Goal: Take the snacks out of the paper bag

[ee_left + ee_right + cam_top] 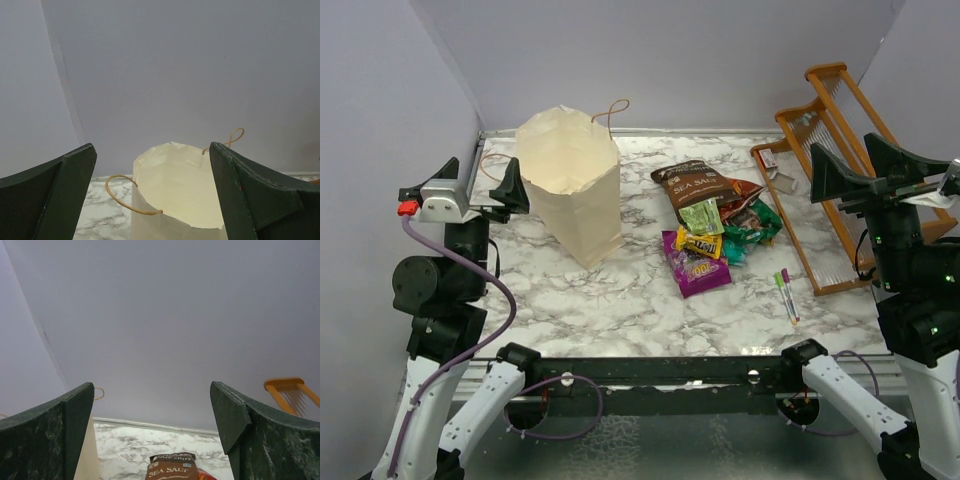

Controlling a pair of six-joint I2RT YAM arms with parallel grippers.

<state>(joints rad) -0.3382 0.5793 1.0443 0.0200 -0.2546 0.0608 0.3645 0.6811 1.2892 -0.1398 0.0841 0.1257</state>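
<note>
— Snacks [710, 225]: where do they lie?
— Heaped on the table [620, 300], near the paper bag [570, 185] on its right. The bag stands upright, mouth open, and no packet touches it.
— And the pincers?
— Left gripper [480, 182] and right gripper [860, 162] both gape wide and hold nothing, raised at either side, well apart from the heap.
— Which step, then?
— Unpacking looks finished, I'd judge, though the bag's bottom is hidden. Next calls for a check inside. Any packet left means reaching down without tipping the bag.
</note>
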